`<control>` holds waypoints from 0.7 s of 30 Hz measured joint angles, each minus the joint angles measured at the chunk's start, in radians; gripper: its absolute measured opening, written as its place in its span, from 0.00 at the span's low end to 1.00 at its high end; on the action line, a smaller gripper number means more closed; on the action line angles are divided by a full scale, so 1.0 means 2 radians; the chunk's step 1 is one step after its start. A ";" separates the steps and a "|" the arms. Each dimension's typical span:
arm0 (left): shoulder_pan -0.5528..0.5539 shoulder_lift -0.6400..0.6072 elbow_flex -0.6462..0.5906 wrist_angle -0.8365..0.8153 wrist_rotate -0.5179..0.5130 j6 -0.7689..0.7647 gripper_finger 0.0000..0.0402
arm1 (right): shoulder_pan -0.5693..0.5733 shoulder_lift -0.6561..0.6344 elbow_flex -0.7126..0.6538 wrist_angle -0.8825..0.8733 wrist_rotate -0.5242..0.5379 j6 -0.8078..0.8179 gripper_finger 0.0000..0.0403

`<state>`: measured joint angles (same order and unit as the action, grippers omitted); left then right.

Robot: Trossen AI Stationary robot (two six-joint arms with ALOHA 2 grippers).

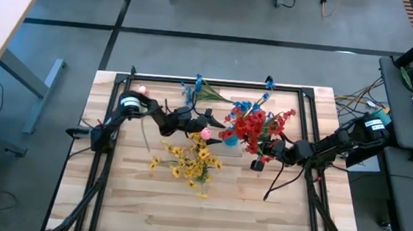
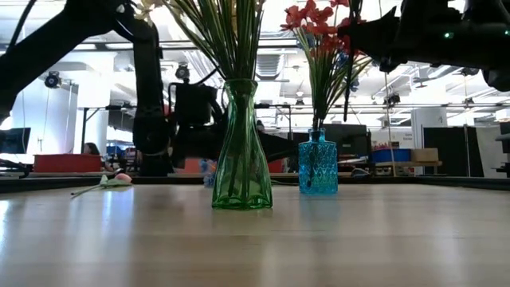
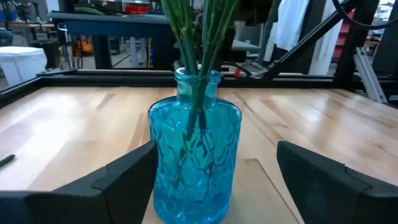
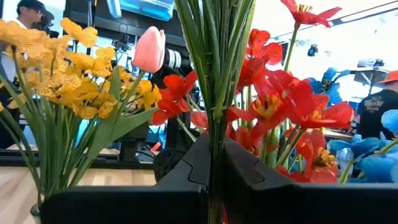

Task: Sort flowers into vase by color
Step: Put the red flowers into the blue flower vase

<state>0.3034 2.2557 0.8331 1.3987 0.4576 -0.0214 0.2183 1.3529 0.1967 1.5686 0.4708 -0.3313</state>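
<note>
A blue glass vase (image 3: 194,158) stands on the table with green stems in it; red blooms (image 2: 315,20) top them. My left gripper (image 3: 214,155) is open and level, one finger on each side of this vase, touching nothing. A green vase (image 2: 241,151) holds the yellow sprigs (image 1: 192,159), and a pink bud (image 4: 150,50) stands up among them. My right gripper (image 4: 214,158) is shut on a bundle of green stems, among the red flowers (image 1: 253,126). The bundle's blooms are out of the wrist view. My right gripper pinches the bundle of green stems (image 4: 214,124) between its two fingers. The fingers come nearly level from the table's right and lie across the stems. The stems stand upright in the hold; their lower ends are hidden behind the fingers.
Blue sprigs (image 1: 194,91) lie at the table's far edge, with more blue blooms (image 1: 261,101) beside the red ones. Another pink bud (image 2: 115,180) lies on the table at the far left. A black frame (image 1: 216,82) borders the table. Bare wood shows along the near edge.
</note>
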 joint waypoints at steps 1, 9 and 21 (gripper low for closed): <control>0.000 0.005 0.004 0.004 0.000 -0.004 0.77 | -0.001 0.000 0.002 0.000 0.000 0.001 0.03; 0.004 0.023 0.021 0.011 0.000 -0.012 0.77 | -0.018 0.000 0.031 -0.006 0.002 0.003 0.03; 0.005 0.024 0.047 -0.036 -0.002 0.010 0.77 | -0.043 0.001 0.030 -0.015 0.014 0.014 0.03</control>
<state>0.3126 2.3032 0.9277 1.3258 0.4541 -0.0013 0.1318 1.3543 0.2558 1.5389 0.4987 -0.3035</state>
